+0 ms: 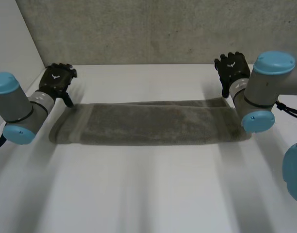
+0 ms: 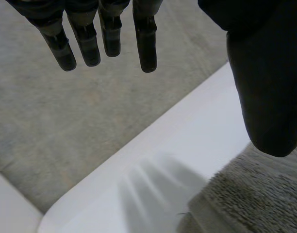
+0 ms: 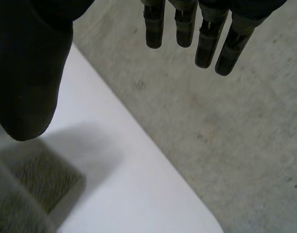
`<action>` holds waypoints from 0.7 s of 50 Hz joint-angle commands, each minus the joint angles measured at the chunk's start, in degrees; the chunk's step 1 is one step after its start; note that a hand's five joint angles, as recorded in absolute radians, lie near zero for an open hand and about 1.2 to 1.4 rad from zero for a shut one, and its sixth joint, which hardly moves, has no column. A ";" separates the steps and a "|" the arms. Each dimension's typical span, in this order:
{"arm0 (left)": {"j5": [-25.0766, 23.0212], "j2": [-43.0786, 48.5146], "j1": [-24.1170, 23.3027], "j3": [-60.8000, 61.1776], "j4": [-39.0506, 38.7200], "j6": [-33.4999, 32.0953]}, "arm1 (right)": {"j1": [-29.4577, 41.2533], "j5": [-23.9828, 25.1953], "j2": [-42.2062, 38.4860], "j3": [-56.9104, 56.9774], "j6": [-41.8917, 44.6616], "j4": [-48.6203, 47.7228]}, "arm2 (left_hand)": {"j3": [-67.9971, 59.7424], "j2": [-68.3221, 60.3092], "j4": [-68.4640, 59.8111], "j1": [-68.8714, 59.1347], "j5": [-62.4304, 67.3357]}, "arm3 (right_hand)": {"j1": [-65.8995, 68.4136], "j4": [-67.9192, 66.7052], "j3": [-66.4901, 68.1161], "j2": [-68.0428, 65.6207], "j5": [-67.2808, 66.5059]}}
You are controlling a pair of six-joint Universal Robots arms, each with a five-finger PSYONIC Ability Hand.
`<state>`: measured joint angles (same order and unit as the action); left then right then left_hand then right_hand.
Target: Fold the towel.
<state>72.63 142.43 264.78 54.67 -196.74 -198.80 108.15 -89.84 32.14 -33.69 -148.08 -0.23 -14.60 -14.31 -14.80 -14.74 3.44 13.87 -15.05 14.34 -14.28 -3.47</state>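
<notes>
Grey terry-cloth towel (image 1: 148,124), one only, lies folded into a long narrow strip across the middle of the white table (image 1: 148,194), its length running from one arm to the other; a paler band crosses it near its left end. The tabletop is smooth and bare around the towel; beyond its far edge stands a grey speckled concrete-like surface (image 1: 139,29), and a plain white panel (image 1: 8,43) closes the left side.

Two arms reach in, one from each side; the robot's left arm (image 1: 17,109) ends in the black left hand (image 1: 55,80), just behind the towel's far left corner; its fingers are straight and slightly apart, the thumb held wide, nothing between them; the thumb tip hangs over the corner, and I cannot tell whether it touches. The right arm (image 1: 260,92) ends in the black right hand (image 1: 232,68), just behind the far right corner; its fingers are likewise straight and spread, thumb apart, holding nothing.
</notes>
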 commanded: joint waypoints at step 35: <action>2.60 -30.81 1.88 44.74 -14.64 7.20 | -8.83 9.51 25.70 -52.79 -1.51 -11.54 | 4.38 4.10 4.58 4.52 -3.22 | 2.42 -1.24 1.95 -2.01 -2.82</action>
<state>75.18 111.47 266.70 98.34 -209.04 -191.95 100.16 -82.90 60.70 -84.25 -149.73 -3.54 -14.53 -14.05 -14.73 -14.73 3.43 13.64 -15.00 14.19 -14.42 -3.62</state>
